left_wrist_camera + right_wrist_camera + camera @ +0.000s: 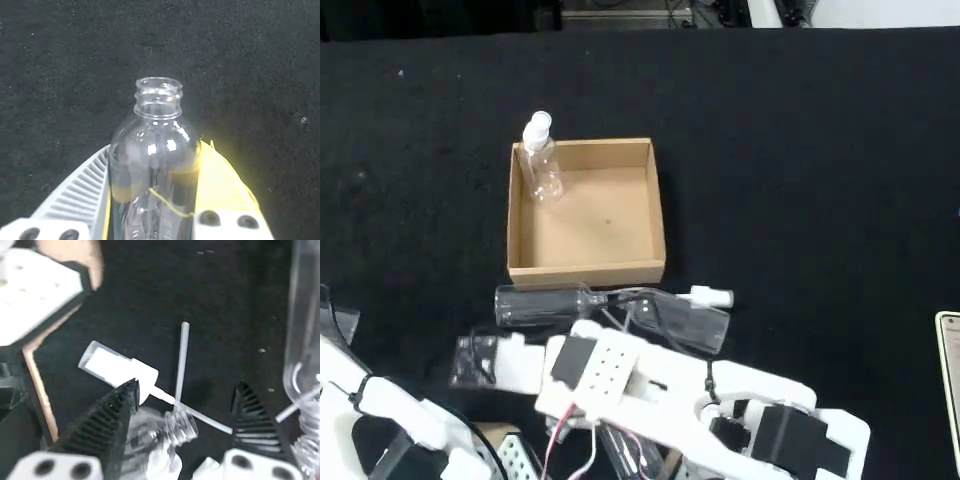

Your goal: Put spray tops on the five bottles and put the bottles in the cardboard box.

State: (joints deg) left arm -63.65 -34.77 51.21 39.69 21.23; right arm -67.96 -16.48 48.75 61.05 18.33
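Inside the clenched left hand (pixel 155 147), the uncapped bottle (pixel 157 115) lies lengthwise, neck outward; right hand (pixel 187 386) gapes open.

The uncapped bottle (pixel 155 150) is cut off below its shoulder in the left wrist view.

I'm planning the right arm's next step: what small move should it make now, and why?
Probably lower the right gripper and close it on the spray top. Its jaws stand open just over that loose top, while the left gripper holds a bottle whose neck is bare and waiting for one.
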